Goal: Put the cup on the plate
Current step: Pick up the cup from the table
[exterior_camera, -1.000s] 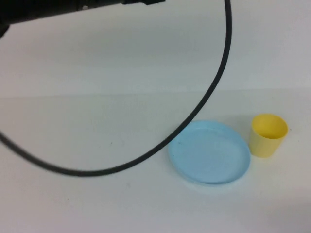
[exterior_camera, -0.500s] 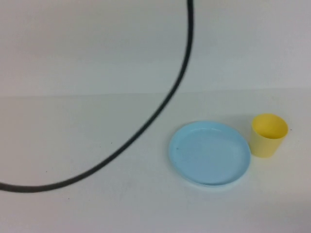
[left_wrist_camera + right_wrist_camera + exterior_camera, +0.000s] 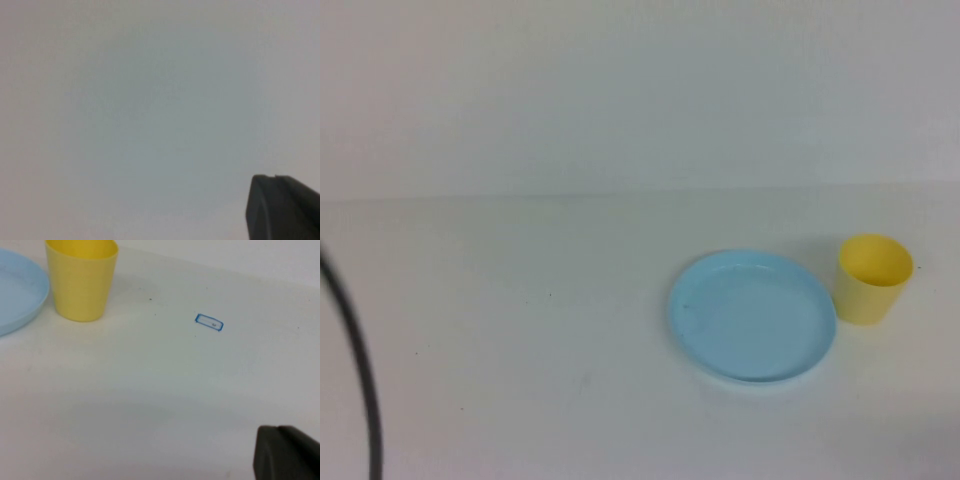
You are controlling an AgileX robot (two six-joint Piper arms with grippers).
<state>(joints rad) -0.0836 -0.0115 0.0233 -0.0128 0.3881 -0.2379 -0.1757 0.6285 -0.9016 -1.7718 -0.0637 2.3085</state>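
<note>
While both grippers' fingers seem together, one cup point(image 3: 872, 278) stands beside one plate point(image 3: 752, 316).

Plain white setting, soft even light.
White table point(image 3: 520, 330) meets a bare pale wall point(image 3: 620, 90) directly behind it.

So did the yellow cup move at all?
No. The cup stands just right of the plate, exactly as before; only the black cable swung left.

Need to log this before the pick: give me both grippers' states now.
Left gripper: shut, holding nothing, only its tip shows.
Right gripper: shut, empty, over the table short of the cup.
</note>
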